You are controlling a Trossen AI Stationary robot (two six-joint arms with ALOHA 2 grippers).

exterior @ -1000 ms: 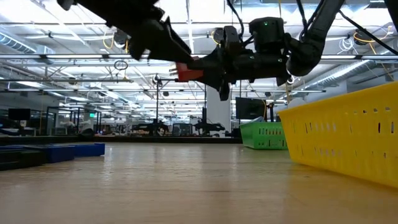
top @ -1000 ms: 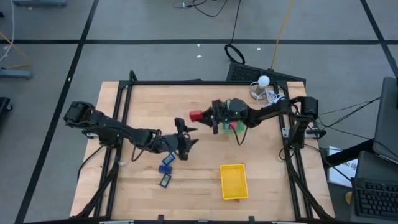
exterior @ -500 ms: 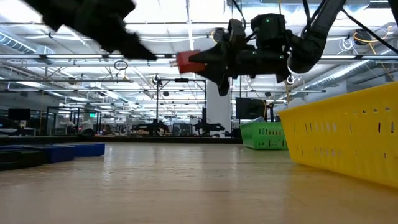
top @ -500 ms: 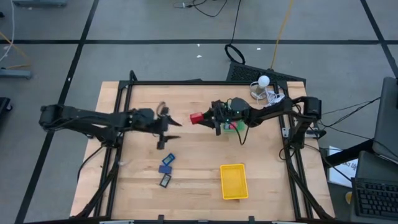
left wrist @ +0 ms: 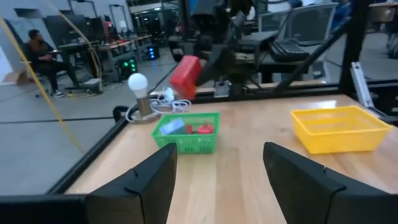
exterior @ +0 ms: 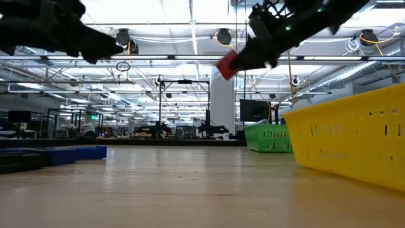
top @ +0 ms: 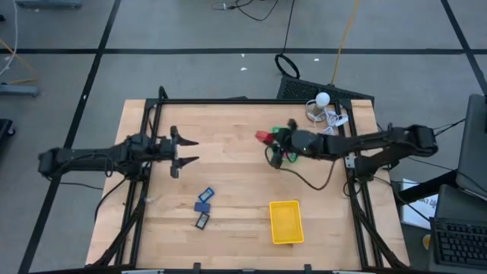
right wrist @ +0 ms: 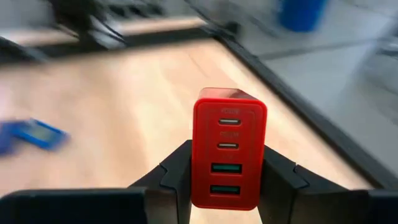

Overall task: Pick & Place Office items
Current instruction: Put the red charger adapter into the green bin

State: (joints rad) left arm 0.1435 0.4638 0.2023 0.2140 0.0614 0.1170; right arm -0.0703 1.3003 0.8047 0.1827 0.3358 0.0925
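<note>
My right gripper [right wrist: 229, 167] is shut on a red charger block [right wrist: 229, 146] and holds it in the air above the table's middle, beside the green tray [left wrist: 186, 142]. That tray holds a light blue and a red piece. My left gripper [top: 187, 151] hangs open and level near the table's left side, with nothing between its fingers [left wrist: 149, 183]. Three dark blue pieces [top: 203, 207] lie flat on the wood near the front. The yellow tray [top: 286, 222] stands at the front right. My right gripper pinches the red charger's two long side faces [right wrist: 196, 163] between its two fingers, one finger [right wrist: 176, 176] on each side. The fingers come from the table's right, nearly level and slanting slightly down. The charger is lifted clear [exterior: 228, 63], its port face turned toward the wrist camera.
A white bulb lamp [top: 323, 99] with cables sits at the table's far right corner. The black frame rails [top: 144, 152] run along the table's left and right sides. Bare wood lies between the blue pieces and the yellow tray [exterior: 354, 136].
My left gripper has drawn back from beside the red charger toward the table's left edge, rolling to level, still open. My right gripper has risen and moved toward the table's right with the red charger, which has tipped in the hold.
</note>
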